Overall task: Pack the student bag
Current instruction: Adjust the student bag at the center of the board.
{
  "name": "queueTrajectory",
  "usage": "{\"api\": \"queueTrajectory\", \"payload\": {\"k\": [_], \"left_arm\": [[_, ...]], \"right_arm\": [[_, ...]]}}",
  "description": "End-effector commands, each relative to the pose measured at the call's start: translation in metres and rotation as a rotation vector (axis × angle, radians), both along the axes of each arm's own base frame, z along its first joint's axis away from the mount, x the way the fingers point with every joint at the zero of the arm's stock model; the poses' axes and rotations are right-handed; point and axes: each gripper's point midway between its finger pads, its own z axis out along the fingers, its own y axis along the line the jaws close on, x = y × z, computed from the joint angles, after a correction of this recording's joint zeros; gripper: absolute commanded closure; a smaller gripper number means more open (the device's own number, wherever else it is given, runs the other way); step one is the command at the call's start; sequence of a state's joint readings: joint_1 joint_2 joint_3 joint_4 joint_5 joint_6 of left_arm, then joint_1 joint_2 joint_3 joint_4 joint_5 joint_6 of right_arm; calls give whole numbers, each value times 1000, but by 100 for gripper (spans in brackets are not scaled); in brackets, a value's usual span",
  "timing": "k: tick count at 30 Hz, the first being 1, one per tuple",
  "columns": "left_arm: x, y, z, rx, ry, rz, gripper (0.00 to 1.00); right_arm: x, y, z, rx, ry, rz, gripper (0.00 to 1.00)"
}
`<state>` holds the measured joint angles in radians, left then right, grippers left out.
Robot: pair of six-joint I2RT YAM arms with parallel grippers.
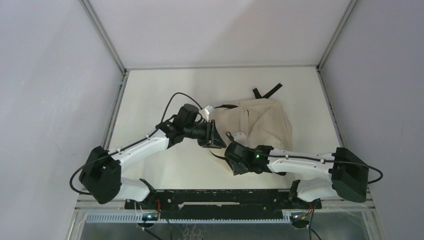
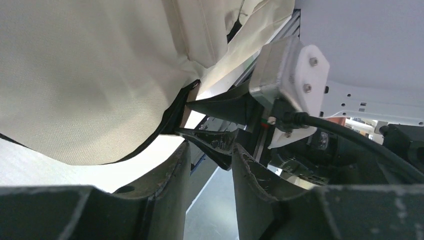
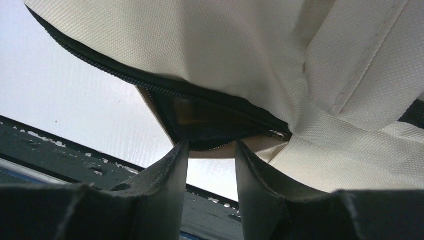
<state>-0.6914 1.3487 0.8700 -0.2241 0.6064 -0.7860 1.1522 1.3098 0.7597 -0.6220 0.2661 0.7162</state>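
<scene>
The student bag (image 1: 262,122), cream fabric with black straps, lies right of the table's middle. My left gripper (image 1: 212,136) sits at the bag's left edge. In its wrist view the left gripper (image 2: 210,147) is open with nothing between its fingers, and the bag (image 2: 90,85) hangs just beyond them. My right gripper (image 1: 226,150) is at the bag's near left corner. The right wrist view shows the right gripper (image 3: 211,146) open, its tips just under the bag's partly open black zipper mouth (image 3: 210,120), with the metal zipper pull (image 3: 277,134) to the right. The right gripper's fingers (image 2: 215,107) are just short of the bag's dark edge.
Two black straps (image 1: 267,92) stick out at the bag's far side. Grey enclosure walls with metal posts (image 1: 117,65) close in the white table (image 1: 165,90) on three sides. A black rail (image 1: 225,197) runs along the near edge between the arm bases.
</scene>
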Motion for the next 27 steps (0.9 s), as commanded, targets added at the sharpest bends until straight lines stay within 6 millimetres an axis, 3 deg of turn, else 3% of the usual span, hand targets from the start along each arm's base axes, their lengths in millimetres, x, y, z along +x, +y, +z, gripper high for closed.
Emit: {"api": "queueTrajectory", "payload": {"k": [1, 4, 6, 13, 19, 21, 27], "left_arm": [[-10, -8, -2, -45, 35, -43, 60], [-14, -10, -10, -28, 52, -57, 60], [-18, -13, -17, 4, 52, -87, 60], [-33, -28, -38, 79, 52, -195, 60], [-33, -31, -61, 239, -22, -234, 60], [-30, -34, -61, 240, -40, -219, 61], [-19, -47, -32, 170, -144, -195, 62]], "right_arm": [[2, 12, 15, 97, -15, -30, 54], [10, 7, 41, 166, -98, -51, 58], [14, -1, 46, 195, -115, -76, 59], [22, -31, 34, 208, -100, -195, 61], [25, -49, 29, 227, -88, -281, 62], [26, -54, 29, 235, -91, -303, 62], [30, -66, 35, 253, -122, -357, 62]]}}
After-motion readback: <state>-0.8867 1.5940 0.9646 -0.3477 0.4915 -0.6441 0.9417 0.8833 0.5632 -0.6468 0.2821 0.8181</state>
